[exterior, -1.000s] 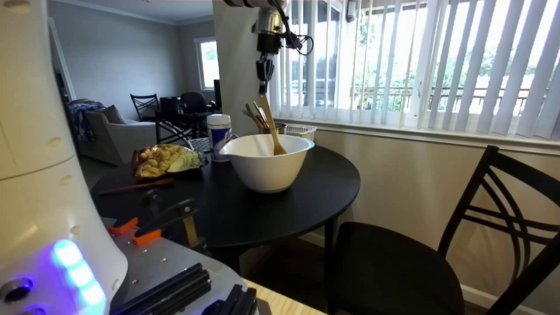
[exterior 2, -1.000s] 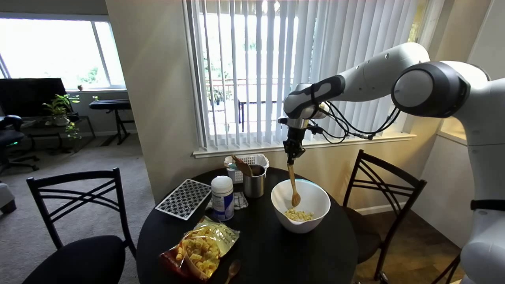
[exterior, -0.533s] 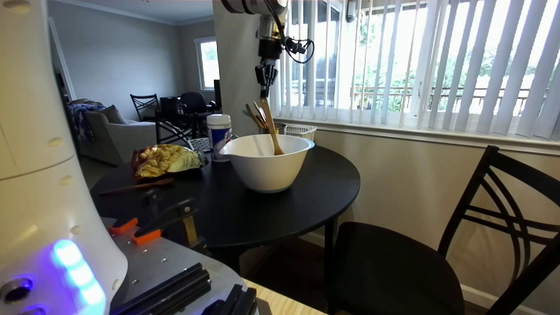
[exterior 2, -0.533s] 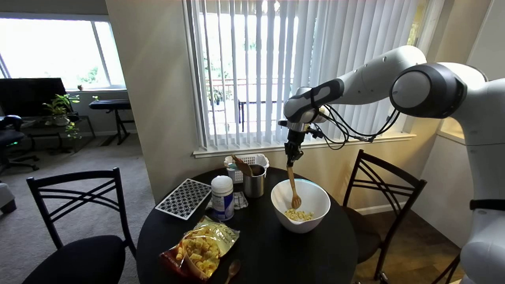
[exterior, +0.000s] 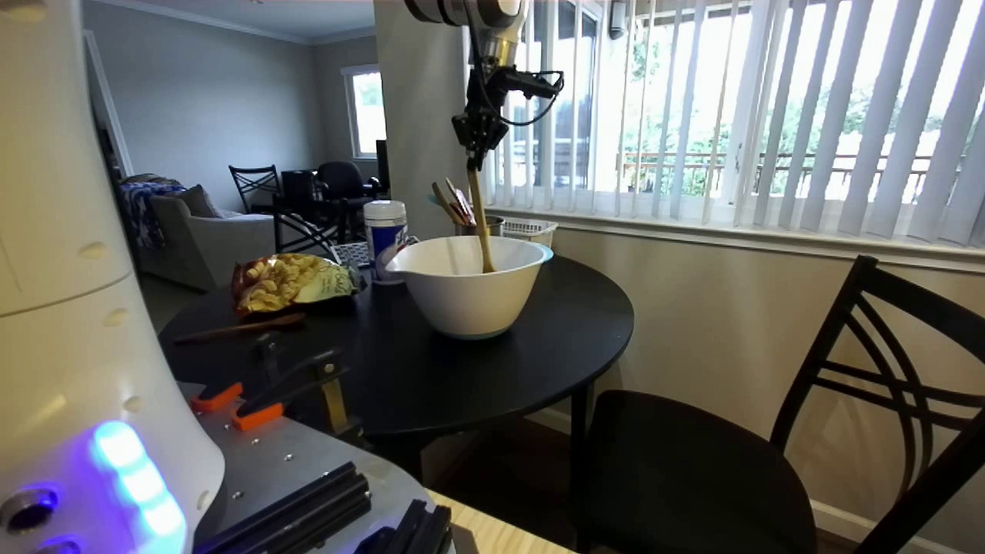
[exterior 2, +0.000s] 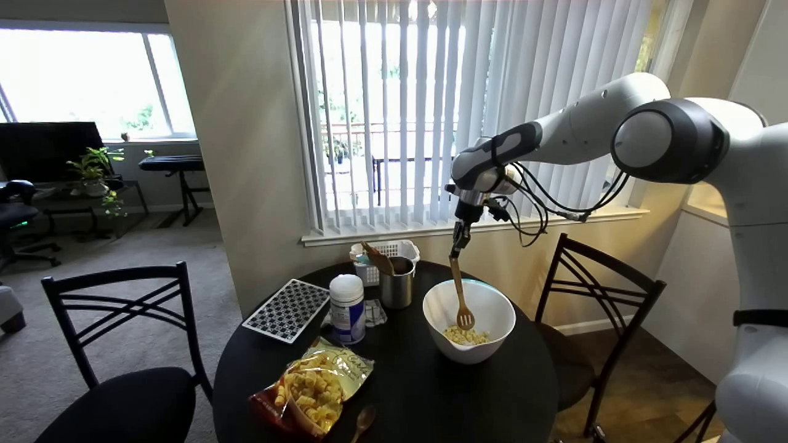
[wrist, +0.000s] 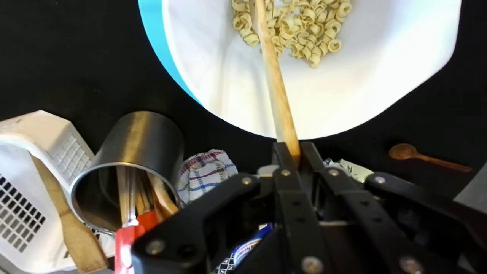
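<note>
Pincer (wrist: 296, 149) clasps a slotted spoon (wrist: 272, 70), hiding its handle end.

daylit window (exterior 2: 80, 80) | white vertical blinds (exterior 2: 554, 74) | beige wall (exterior 2: 237, 129) | gray carpet (exterior 2: 166, 249)

Cropped spatula (wrist: 276, 76), screened pasta (wrist: 306, 34)
The wrist view's top edge cuts off the spatula's lower end; there the tool (wrist: 296, 150) covers most of the snack bag (exterior 2: 317, 384). In an exterior view the side of the bowl (exterior: 471, 304) hides the pasta. The basket (wrist: 45, 125), by the wall-side edge of the table (exterior 2: 431, 400), runs out of the wrist view; small print on the canister (exterior 2: 348, 307) is unreadable.
</note>
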